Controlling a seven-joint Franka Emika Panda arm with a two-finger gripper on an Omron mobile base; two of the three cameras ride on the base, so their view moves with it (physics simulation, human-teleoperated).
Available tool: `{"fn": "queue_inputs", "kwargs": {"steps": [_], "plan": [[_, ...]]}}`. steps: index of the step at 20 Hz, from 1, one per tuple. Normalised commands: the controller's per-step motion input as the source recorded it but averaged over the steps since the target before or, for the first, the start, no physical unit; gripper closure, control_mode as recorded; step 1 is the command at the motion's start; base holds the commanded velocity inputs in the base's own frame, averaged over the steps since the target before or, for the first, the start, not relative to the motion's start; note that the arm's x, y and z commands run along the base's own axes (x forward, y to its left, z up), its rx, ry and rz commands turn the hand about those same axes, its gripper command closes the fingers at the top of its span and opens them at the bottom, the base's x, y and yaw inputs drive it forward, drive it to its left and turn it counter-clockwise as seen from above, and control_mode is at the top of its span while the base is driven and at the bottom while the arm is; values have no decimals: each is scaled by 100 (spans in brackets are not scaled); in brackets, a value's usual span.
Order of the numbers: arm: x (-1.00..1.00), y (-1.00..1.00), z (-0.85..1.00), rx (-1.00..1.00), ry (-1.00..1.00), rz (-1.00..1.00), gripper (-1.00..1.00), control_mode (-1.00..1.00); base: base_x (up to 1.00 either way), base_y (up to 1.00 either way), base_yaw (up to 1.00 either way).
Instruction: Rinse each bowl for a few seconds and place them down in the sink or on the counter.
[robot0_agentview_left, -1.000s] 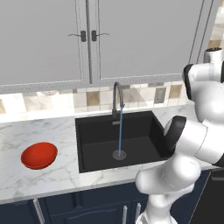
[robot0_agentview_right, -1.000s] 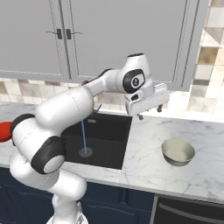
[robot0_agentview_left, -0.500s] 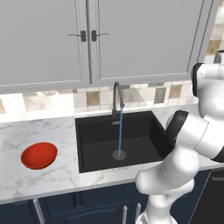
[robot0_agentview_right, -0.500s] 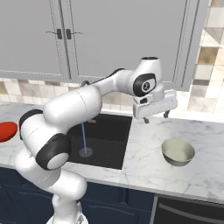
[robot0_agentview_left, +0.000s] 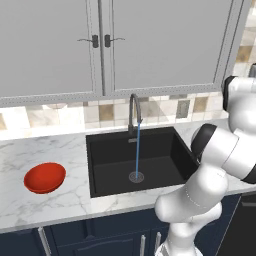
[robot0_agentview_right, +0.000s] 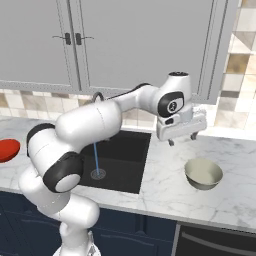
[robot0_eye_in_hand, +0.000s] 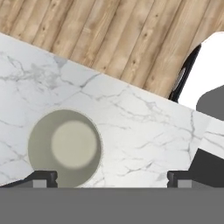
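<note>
Bowls: cream bowl deep, olive-sided; red bowl wide, shallow, glossy.

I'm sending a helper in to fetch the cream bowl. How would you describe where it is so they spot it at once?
Start at the black sink set in the white marble counter and go to its right side, away from the faucet. The cream bowl sits there alone, near the front edge. It is small, deep and pale with a beige-olive outside, unlike the wide shallow red bowl left of the sink.
</note>
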Motion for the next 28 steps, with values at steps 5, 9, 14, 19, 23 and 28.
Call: {"fn": "queue_inputs", "kwargs": {"steps": [5,9,14,19,23,28], "plan": [[0,-4,-20,0,-5,0,-100,-100,0,0,0],[0,-2,-19,0,-1,0,-100,-100,0,0,0],[0,-6,-19,0,0,0,-100,-100,0,0,0],[0,-4,-24,0,0,0,-100,-100,0,0,0],[0,-3,-23,0,0,0,-100,-100,0,0,0],[0,-4,-23,0,0,0,-100,-100,0,0,0]]}}
